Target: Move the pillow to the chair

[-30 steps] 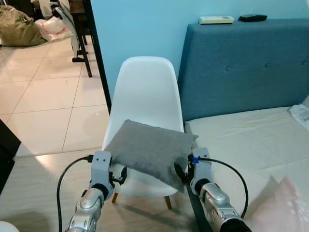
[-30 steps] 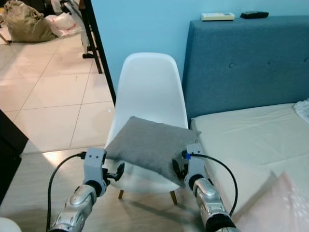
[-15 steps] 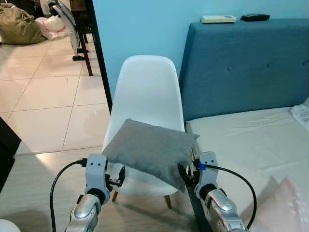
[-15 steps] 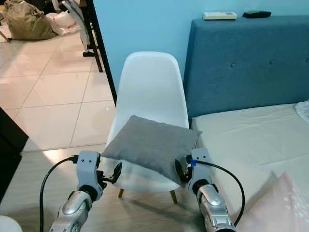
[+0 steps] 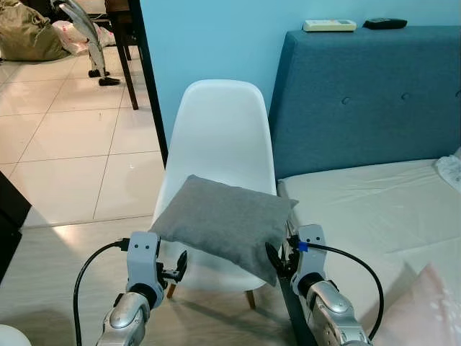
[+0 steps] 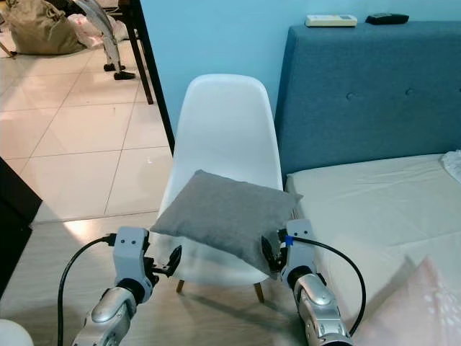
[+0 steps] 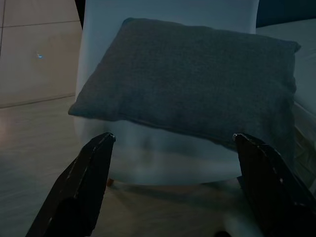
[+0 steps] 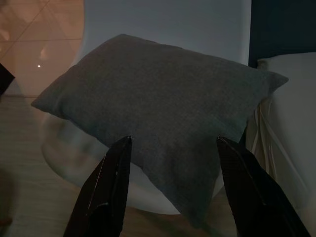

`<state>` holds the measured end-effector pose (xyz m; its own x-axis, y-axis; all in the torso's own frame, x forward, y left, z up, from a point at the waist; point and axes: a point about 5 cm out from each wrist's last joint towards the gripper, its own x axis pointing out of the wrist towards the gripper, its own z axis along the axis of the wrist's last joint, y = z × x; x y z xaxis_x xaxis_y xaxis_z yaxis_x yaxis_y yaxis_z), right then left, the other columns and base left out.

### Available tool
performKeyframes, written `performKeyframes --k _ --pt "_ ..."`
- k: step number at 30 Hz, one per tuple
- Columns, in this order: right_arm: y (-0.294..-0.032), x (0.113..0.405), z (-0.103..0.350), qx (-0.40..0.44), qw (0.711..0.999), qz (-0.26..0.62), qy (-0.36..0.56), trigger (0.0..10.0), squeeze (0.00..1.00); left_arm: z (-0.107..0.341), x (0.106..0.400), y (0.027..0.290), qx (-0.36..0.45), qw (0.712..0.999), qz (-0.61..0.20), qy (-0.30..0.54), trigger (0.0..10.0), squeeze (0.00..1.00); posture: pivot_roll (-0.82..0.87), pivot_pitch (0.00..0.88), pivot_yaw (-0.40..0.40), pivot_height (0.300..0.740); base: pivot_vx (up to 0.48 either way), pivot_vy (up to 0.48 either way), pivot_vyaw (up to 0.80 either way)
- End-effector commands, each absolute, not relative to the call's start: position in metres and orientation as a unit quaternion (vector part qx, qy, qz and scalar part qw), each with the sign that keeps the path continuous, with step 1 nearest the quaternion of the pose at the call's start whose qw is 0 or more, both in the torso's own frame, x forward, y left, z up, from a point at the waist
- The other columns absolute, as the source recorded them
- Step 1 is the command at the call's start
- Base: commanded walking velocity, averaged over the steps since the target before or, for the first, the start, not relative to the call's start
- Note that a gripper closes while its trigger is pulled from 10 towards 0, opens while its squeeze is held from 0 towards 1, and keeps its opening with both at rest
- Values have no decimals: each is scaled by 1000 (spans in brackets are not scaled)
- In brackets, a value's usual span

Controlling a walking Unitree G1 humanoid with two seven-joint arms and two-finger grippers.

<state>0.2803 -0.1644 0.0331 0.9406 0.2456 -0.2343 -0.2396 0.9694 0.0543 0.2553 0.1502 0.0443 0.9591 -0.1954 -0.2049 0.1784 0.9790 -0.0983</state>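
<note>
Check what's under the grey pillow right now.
The grey pillow lies on the white chair seat, one corner overhanging toward the bed. Both grippers are open, the left clear, the right at the pillow's near right corner. The seat beneath the pillow is covered.

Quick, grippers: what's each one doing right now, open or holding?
Left gripper: open, holding nothing, in front of the pillow on the chair.
Right gripper: open, holding nothing, at the pillow's near right corner.

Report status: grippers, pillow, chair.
Left gripper and right gripper open, left clear of pillow, right at its near right corner. Grey fabric pillow resting on white plastic chair. Nothing obstructing.
</note>
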Motion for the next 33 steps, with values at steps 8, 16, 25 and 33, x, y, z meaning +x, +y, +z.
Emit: performKeyframes --k 8,16,25,33 --pt "-165 277 28 19 983 117 137 10000 0 41 255 147 -39 986 -106 123 10000 0 5 131 -7 740 -181 0 0" --pt "-166 277 28 18 983 117 141 10000 0 40 255 145 -41 985 -108 128 10000 0 3 123 -13 740 -287 0 0" --pt "-165 276 27 16 982 118 147 10000 0 40 255 145 -42 985 -108 130 10000 0 3 126 -9 740 -315 0 -198" --pt "-164 277 27 14 982 116 149 10000 0 40 256 147 -43 985 -106 130 10000 0 0 133 -4 740 -186 0 -781"
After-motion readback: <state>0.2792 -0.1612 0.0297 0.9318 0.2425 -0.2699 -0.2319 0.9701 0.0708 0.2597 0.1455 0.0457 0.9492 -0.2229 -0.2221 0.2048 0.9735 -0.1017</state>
